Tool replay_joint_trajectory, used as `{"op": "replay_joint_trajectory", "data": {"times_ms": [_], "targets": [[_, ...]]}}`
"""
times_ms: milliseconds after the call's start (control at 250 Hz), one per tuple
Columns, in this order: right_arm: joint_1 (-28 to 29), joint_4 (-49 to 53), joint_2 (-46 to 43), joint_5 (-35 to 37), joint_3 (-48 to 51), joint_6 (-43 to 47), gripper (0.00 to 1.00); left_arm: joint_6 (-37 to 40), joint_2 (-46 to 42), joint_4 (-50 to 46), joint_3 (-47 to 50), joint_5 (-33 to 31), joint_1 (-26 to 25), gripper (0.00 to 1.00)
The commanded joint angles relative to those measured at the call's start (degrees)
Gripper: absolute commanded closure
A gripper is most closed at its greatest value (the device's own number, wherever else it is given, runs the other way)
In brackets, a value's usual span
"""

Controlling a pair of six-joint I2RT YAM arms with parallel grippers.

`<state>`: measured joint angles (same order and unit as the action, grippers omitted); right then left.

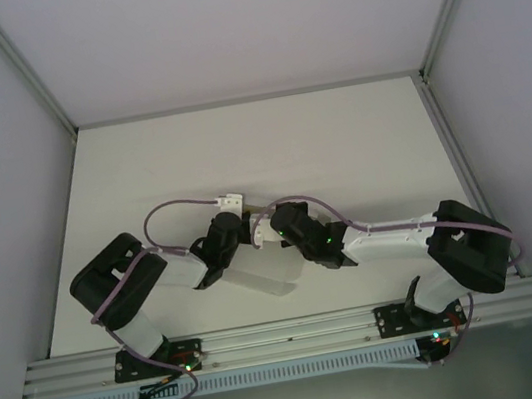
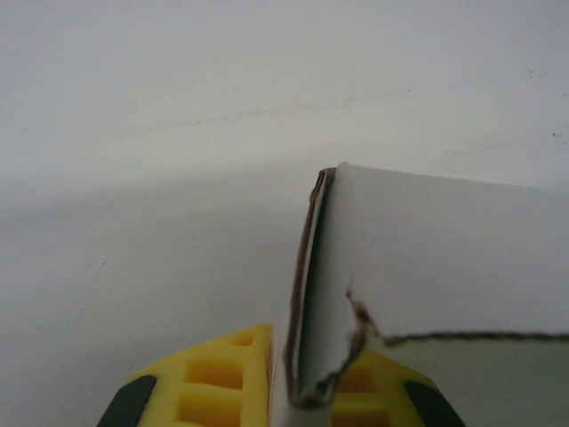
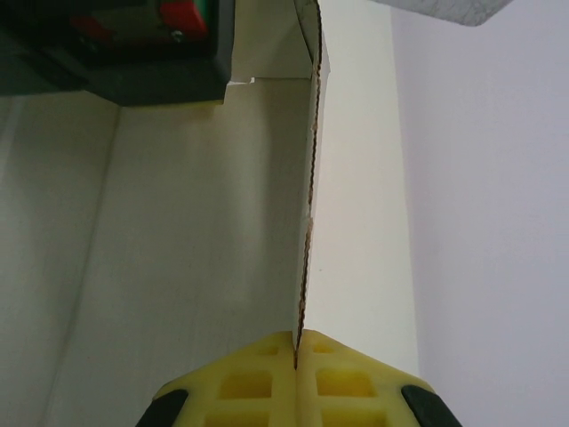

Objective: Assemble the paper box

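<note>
Both arms reach inward and meet over the middle of the desk [image 1: 235, 133]. The paper box [image 1: 263, 273] sits between them, white on white and hard to outline from overhead. Cannot tell whether it rests on the surface or is held just off it.

Left tool [image 2: 300, 382]: yellow pads [image 2: 218, 378] pressed together on a card wall seen edge-on, its brown cut edge rising between them. A second panel turns off to the right at roughly a right angle, with a ragged lower edge. This grip therefore sits at a corner crease.

Right tool [image 3: 298, 349]: pinching a thin panel edge, whose serrated cut line runs straight away from the camera. There is card on both sides, a broad shaded panel to the left and a narrower lit one to the right. The black body of the left tool shows at the top left of this view, close against the same piece.

Judgement: the two-handed hold lets one side anchor the card while the other swings a panel about its crease. Gripping at the edges leaves the fold lines free to bend. Some walls stand, but no closed box shape is visible, so the task looks early to midway.

Next move, as a guess: rotate one panel toward the other while holding the anchor steady.

Risks: thin card buckling off the crease, the ragged edge tearing further, or the edge slipping from the pads.
</note>
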<state>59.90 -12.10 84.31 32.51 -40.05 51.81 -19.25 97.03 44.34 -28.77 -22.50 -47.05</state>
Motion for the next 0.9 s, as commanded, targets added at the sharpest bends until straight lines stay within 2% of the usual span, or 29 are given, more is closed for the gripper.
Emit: {"op": "replay_joint_trajectory", "data": {"times_ms": [0, 84, 172, 236, 295, 411, 459, 499, 523, 543, 551, 643, 743, 807, 894], "targets": [[0.22, 11.37, -1.29, 3.28, 1.86, -0.87, 1.00, -2.26, 1.72, -8.34, 2.76, -18.18, 5.14, 0.95], [0.17, 11.28, -1.25, 2.43, 1.63, -1.65, 1.00, 2.82, -0.22, 0.12, 5.88, -8.68, 4.92, 0.86], [0.21, 11.81, -1.16, 0.92, 0.75, -3.29, 1.00, 4.80, -2.77, 5.60, 8.40, -0.89, 4.76, 0.89], [0.10, 12.93, -1.51, -1.31, -0.04, -5.10, 0.77, 5.56, -4.30, 8.16, 9.40, 2.83, 4.65, 0.98], [0.22, 14.74, -2.13, -3.05, -0.99, -6.78, 0.72, 7.15, -5.54, 10.22, 10.13, 4.93, 4.31, 1.00], [0.39, 20.43, -5.30, -9.89, -5.43, -12.78, 0.49, 8.38, -7.02, 13.61, 11.19, 6.81, 3.94, 1.00], [0.39, 21.23, -7.34, -13.05, -6.55, -14.17, 0.45, 8.91, -7.08, 14.34, 11.28, 7.21, 3.89, 1.00], [0.38, 20.04, -9.45, -14.54, -6.70, -15.50, 0.34, 9.22, -6.97, 14.58, 11.21, 7.66, 3.72, 1.00], [0.38, 19.24, -10.78, -16.77, -6.65, -16.44, 0.20, 9.51, -6.80, 14.93, 11.06, 8.22, 3.66, 1.00], [0.31, 18.58, -11.99, -18.18, -6.58, -17.10, 0.03, 9.75, -6.62, 15.24, 11.21, 8.39, 3.60, 1.00], [0.31, 18.31, -12.44, -18.71, -6.50, -17.27, 0.01, 9.78, -6.53, 15.38, 11.20, 8.36, 3.56, 1.00], [-0.02, 13.29, -17.12, -22.06, -5.36, -20.27, 0.00, 10.16, -5.09, 17.16, 11.32, 8.95, 3.23, 1.00], [-3.07, 8.77, -18.92, -22.62, -6.15, -29.53, 0.00, 10.07, -3.60, 19.93, 11.57, 10.58, 2.92, 0.99], [-6.73, 9.17, -17.80, -21.65, -8.52, -38.22, 0.00, 10.25, -2.68, 20.66, 11.22, 11.42, 3.02, 0.99], [-12.31, 14.57, -13.66, -21.55, -13.54, -50.15, 0.00, 10.80, -0.89, 21.16, 10.17, 12.42, 2.84, 0.98]]}}
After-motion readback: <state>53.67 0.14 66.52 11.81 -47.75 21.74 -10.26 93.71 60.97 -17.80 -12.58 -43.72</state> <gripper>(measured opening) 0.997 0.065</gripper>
